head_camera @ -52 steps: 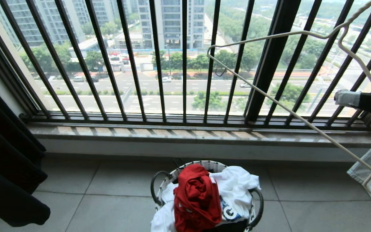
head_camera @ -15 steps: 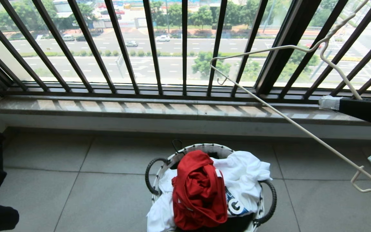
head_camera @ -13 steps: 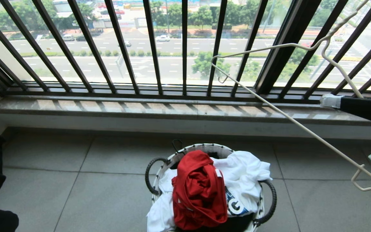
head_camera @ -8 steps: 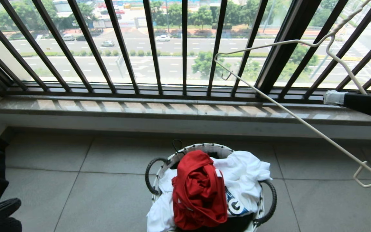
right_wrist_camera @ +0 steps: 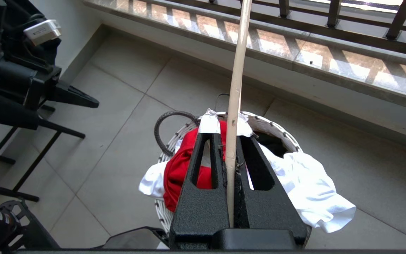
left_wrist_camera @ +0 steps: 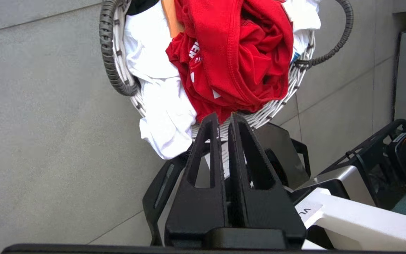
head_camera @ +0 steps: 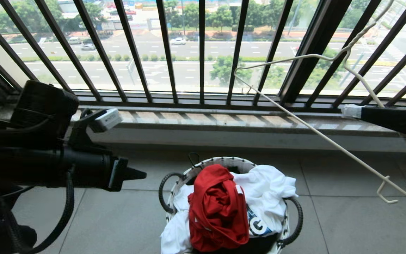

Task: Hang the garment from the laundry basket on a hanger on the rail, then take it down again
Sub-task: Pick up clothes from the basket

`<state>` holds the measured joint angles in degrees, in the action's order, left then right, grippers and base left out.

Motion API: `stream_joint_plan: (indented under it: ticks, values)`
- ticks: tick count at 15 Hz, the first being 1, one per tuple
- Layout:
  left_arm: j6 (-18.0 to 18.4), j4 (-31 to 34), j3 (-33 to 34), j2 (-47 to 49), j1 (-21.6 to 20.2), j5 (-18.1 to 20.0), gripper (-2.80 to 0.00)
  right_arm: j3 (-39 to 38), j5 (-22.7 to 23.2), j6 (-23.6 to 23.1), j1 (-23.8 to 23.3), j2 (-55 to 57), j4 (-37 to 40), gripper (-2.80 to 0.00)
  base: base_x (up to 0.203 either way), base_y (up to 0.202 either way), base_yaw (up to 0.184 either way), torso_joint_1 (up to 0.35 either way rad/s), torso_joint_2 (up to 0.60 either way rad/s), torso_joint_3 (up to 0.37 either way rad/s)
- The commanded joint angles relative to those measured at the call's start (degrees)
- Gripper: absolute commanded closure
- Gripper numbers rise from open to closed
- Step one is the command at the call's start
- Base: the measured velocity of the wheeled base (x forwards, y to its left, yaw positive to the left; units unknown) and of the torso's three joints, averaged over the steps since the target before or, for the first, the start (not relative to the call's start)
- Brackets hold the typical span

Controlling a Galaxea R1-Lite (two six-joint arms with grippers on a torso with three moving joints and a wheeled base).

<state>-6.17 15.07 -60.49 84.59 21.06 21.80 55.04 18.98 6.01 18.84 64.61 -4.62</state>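
1. Head view: one red garment [head_camera: 218,208] sits piled in one laundry basket [head_camera: 174,192] on the floor; one hanger [head_camera: 315,132] is held by the right gripper [head_camera: 347,111].
2. Left wrist: left gripper [left_wrist_camera: 224,120], fingers pressed together, empty, just short of the basket.
3. Right wrist: fingers pinched onto the hanger wire.

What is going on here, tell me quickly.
The robot is getting ready to hang laundry. Its right gripper is shut on the pale wire hanger, holding it up in front of the window bars. The left gripper, jaws shut and empty, is out beside the laundry basket on the floor. The red T-shirt lies bunched on top of white clothes in the basket, not yet picked up.
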Motion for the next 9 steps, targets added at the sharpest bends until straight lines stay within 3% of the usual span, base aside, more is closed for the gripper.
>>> stream_joint_plan:
  ticks: [1, 3, 5, 6, 9]
  values:
    - [-0.1, 0.5, -5.0, 14.6, 4.7, 0.3, -2.80, 0.4, 0.2, 0.0, -0.2, 2.4, -0.1, 0.00, 0.000, 0.000, 0.000, 0.000, 0.00, 0.000]
    - [-0.6, 0.3, -5.9, 18.1, 7.4, 0.3, -2.80, 0.0, 0.1, 0.1, -0.2, 3.9, -3.4, 0.00, 0.000, 0.000, 0.000, 0.000, 0.00, 0.000]
    - [-4.6, -2.4, -5.9, 20.4, 9.1, -0.2, -2.80, -0.8, 0.0, 0.1, -0.2, 4.7, -5.2, 0.00, 0.000, 0.000, 0.000, 0.000, 0.00, 0.000]
    - [-6.4, -4.2, -5.9, 21.5, 10.0, -2.3, -2.80, -0.8, 0.0, 0.1, -0.2, 4.5, -5.2, 0.00, 0.000, 0.000, 0.000, 0.000, 0.00, 0.000]
    - [-7.7, -8.6, -5.7, 26.2, 12.6, -13.9, -2.80, -0.7, 0.0, 0.1, -0.2, 4.2, -5.2, 0.00, 0.000, 0.000, 0.000, 0.000, 0.00, 0.000]
